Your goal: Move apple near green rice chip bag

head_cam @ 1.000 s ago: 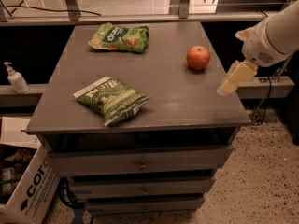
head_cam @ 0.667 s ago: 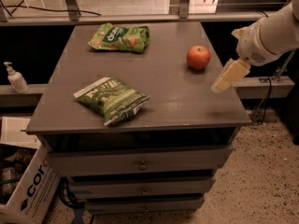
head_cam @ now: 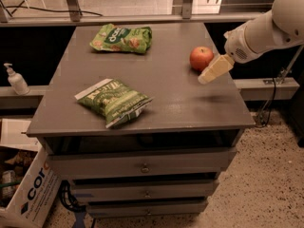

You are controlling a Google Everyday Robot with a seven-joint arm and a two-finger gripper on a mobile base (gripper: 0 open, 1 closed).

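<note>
The red-orange apple [head_cam: 201, 58] sits on the right side of the grey table top [head_cam: 175, 99]. The green rice chip bag [head_cam: 122, 38], bright light green with white lettering, lies at the far middle of the table. My gripper [head_cam: 212, 71] reaches in from the right on a white arm, hovering above the table just right of and slightly in front of the apple, apart from it. Nothing shows in the gripper.
A darker green bag with a white end strip [head_cam: 114, 101] lies at the front left of the table. Drawers [head_cam: 145, 164] are below the top. A soap dispenser [head_cam: 16, 80] stands on a ledge at left, a cardboard box [head_cam: 26, 194] on the floor.
The gripper has moved left and slightly down, closer to the apple. The apple and both bags have not moved.
</note>
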